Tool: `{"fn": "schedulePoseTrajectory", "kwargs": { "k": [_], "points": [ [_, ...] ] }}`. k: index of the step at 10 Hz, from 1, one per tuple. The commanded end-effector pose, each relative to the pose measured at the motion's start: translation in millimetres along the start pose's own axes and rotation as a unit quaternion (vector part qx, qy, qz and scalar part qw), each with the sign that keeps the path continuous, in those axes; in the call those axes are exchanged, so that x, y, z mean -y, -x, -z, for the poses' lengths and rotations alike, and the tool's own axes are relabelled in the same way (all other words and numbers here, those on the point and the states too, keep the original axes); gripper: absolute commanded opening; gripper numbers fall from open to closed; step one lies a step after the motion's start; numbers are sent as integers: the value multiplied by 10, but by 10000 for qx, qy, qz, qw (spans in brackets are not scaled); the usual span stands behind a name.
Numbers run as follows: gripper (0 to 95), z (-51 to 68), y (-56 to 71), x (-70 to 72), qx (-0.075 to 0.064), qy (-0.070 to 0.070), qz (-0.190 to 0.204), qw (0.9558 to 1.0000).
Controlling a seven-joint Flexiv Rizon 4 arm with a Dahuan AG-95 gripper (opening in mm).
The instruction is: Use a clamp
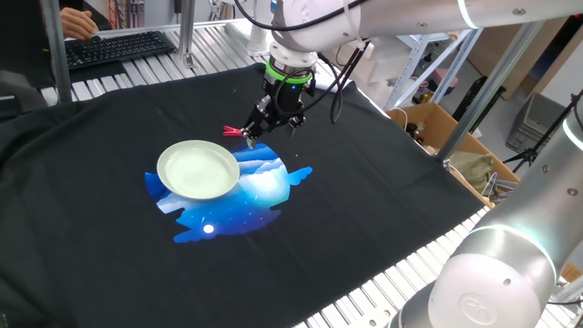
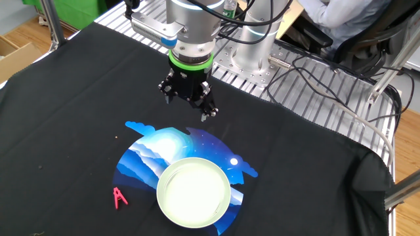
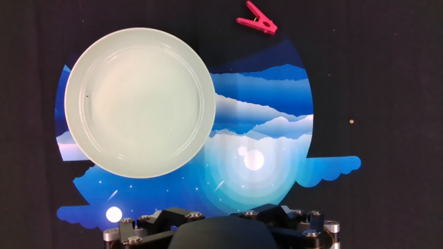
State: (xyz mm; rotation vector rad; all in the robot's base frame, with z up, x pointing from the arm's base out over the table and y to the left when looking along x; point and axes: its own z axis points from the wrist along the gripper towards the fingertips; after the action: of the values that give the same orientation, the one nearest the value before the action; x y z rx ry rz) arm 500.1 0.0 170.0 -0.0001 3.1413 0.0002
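A robotics lab: aluminium-slat bench, loose cables, keyboard (someone's hand beside it), cardboard box.

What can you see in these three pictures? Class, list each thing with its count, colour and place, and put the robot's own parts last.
Clamp: one, red, lying on the black cloth just beyond the edge of the blue print, apart from the plate.
Plate: one, pale green, empty, resting on the blue print and overlapping its edge.
Blue print: one, a blue and white night-sky picture on the cloth.
Black cloth: one, covering the table.
Keyboard: one, black, at the far table edge, with a person's hand beside it.
Cardboard box: one, brown, beside the table.
Gripper: one, black, hanging above the cloth and holding nothing; the fingers are open.
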Motion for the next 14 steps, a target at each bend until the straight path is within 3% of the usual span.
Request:
{"fn": "schedulePoseTrajectory", "kwargs": {
  "k": [1,2,7,11,14],
  "points": [
    [950,0,-1,0,-2,-1,0,10000],
    [0,-8,-2,-3,358,243,-610,9972],
    [0,-47,0,-17,365,244,-587,9973],
    [0,-59,6,-21,373,223,-335,9985],
    [0,-89,81,-23,385,210,-79,9990]
  ]
}}
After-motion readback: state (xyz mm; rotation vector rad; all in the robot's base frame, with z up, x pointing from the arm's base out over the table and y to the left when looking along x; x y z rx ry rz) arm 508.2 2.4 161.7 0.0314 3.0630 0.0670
